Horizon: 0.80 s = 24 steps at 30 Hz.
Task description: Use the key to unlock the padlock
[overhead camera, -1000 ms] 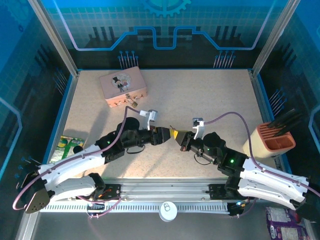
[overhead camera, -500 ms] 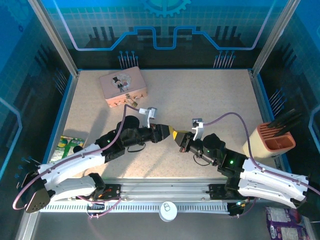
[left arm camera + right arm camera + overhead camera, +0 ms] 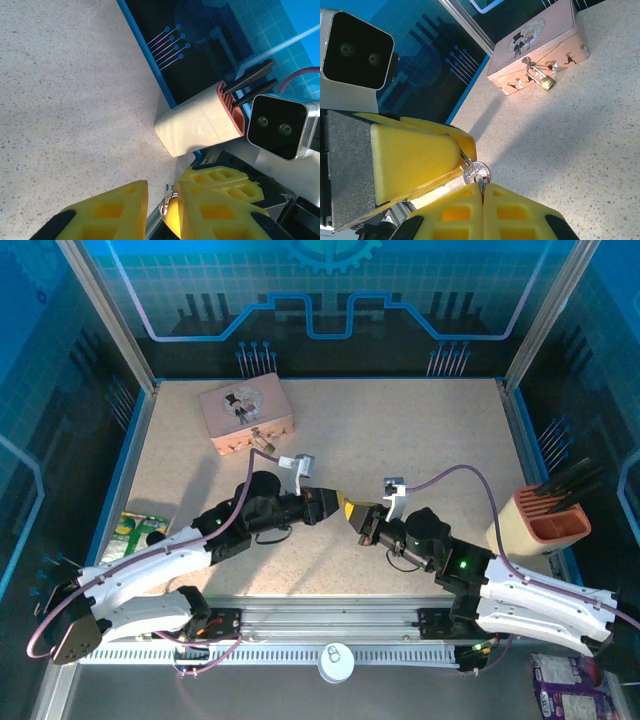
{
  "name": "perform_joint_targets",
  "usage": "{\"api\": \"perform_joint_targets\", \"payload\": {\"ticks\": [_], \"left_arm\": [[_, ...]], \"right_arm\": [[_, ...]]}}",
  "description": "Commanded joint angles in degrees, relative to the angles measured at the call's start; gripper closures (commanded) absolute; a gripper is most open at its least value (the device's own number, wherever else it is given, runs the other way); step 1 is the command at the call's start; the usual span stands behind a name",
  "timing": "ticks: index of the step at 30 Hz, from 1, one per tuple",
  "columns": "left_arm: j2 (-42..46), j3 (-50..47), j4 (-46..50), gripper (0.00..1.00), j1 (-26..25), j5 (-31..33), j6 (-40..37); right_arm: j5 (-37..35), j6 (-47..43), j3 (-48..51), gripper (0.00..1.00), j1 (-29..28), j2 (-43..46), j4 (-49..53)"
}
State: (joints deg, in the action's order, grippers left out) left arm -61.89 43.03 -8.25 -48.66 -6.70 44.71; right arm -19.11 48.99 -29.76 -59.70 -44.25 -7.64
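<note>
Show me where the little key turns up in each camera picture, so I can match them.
Right wrist: the key sits bottom centre, its blade pinched in the shut right gripper.
Left wrist: a silvery glint of it at the bottom edge, between yellow gripper tips.
Top external: too small to make out; look mid-table where the left gripper meets the right gripper.
Shared landmark: the two grippers' yellow tips, nose to nose.

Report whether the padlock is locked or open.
Locked, it seems: the padlock hangs from the pink tin's clasp, its shackle closed into the body.
</note>
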Motion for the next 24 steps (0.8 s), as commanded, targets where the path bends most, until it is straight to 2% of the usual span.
{"api": "perform_joint_targets", "payload": {"ticks": [1,17,18,21,23,24], "left_arm": [[-0.38,2.24,-0.54,0.79,-0.42,1.19,-0.68],[-0.28,1.60,-1.29,0.96,-0.40,2.84,-0.93],[-0.11,1.29,-1.73,0.97,-0.43,3.29,-1.01],[0.66,-0.29,-2.97,0.99,-0.41,5.33,-1.67],[1.07,-1.87,-5.22,1.00,-0.43,6.08,-2.16],[1.17,-2.37,-6.04,1.00,-0.40,6.26,-2.37]], "right_arm": [[-1.10,-0.83,0.67,1.00,-0.94,0.26,-1.55],[-0.78,-1.29,0.08,1.00,-1.09,-0.13,-0.79],[-0.97,-1.69,-0.31,0.96,-1.11,-0.09,0.19],[-3.03,-1.89,-0.46,0.71,-0.58,1.90,3.14],[-3.26,-1.54,1.41,0.58,0.54,4.64,2.09],[-2.61,-1.45,2.63,0.54,1.23,5.89,0.52]]}}
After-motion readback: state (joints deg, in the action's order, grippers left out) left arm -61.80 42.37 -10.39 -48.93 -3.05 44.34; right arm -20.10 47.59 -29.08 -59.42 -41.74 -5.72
